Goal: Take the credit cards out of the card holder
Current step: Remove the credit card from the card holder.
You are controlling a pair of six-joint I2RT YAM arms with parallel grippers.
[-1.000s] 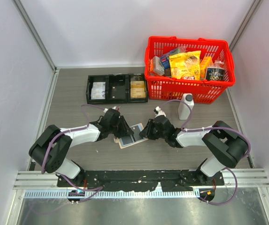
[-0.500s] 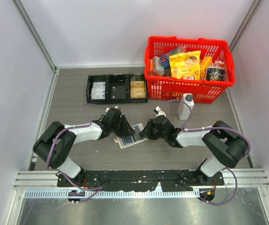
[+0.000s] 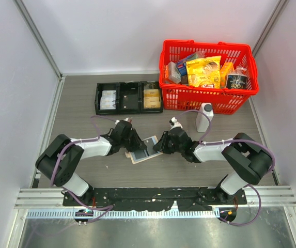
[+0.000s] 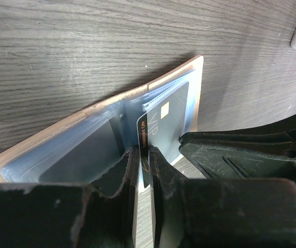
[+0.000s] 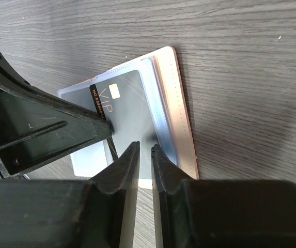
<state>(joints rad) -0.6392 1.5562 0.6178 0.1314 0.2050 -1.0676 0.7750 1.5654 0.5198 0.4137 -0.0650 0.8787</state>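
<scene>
The card holder (image 3: 146, 150) lies open on the surface (image 3: 80, 119) between the left gripper (image 4: 143, 155) and the right gripper (image 5: 141, 151). The left jaws pinch a dark credit card (image 4: 168, 121) in its sleeve. The right jaws sit narrow over the holder, and their grip cannot be told.

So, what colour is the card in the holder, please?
The card is dark grey with a black, orange-lettered edge; clearest in right wrist view.

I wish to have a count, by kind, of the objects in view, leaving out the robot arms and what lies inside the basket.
Red plastic basket: 1
Black three-compartment tray: 1
White plastic bottle: 1
Tan folding card holder, open: 1
Grey plastic card with a chip: 1
Total: 5, leaving out the packs in the tray
</scene>
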